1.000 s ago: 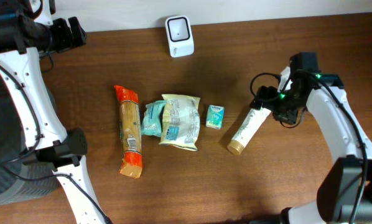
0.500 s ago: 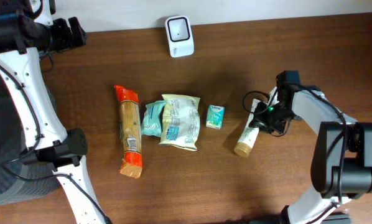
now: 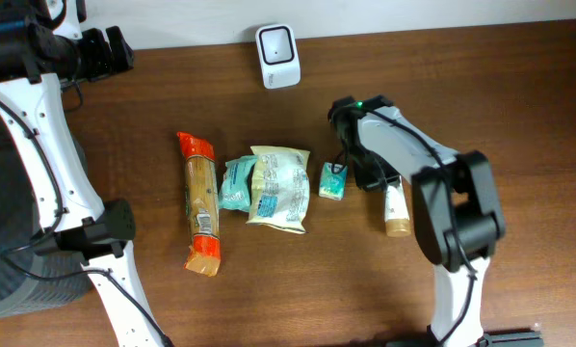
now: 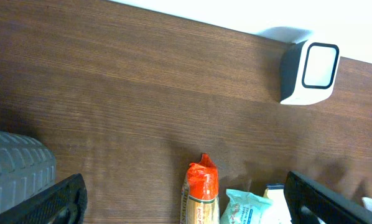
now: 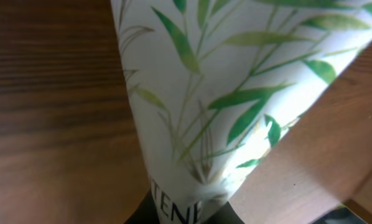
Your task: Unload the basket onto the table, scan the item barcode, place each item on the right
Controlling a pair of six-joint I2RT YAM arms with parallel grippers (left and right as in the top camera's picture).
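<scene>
A white tube (image 3: pixel 395 204) printed with green leaves, tan cap toward the table's front, hangs from my right gripper (image 3: pixel 376 177) right of the small teal box (image 3: pixel 333 180). In the right wrist view the tube (image 5: pixel 236 93) fills the frame, and my right gripper (image 5: pixel 183 214) is shut on its lower end, dark fingers on both sides. The white barcode scanner (image 3: pixel 277 56) stands at the back edge, well apart from the tube. My left gripper (image 4: pixel 186 208) hovers open at the back left with nothing between its fingers (image 4: pixel 65 200); the scanner (image 4: pixel 310 71) shows at its upper right.
A row of items lies mid-table: a spaghetti pack (image 3: pixel 200 202) with orange ends, a teal pouch (image 3: pixel 235 183), a pale snack bag (image 3: pixel 279 188) and the teal box. A grey ribbed bin (image 3: pixel 86 241) stands at the left edge.
My right gripper has shut on the tube and turned it, still just right of the teal box. The left arm has not moved.
</scene>
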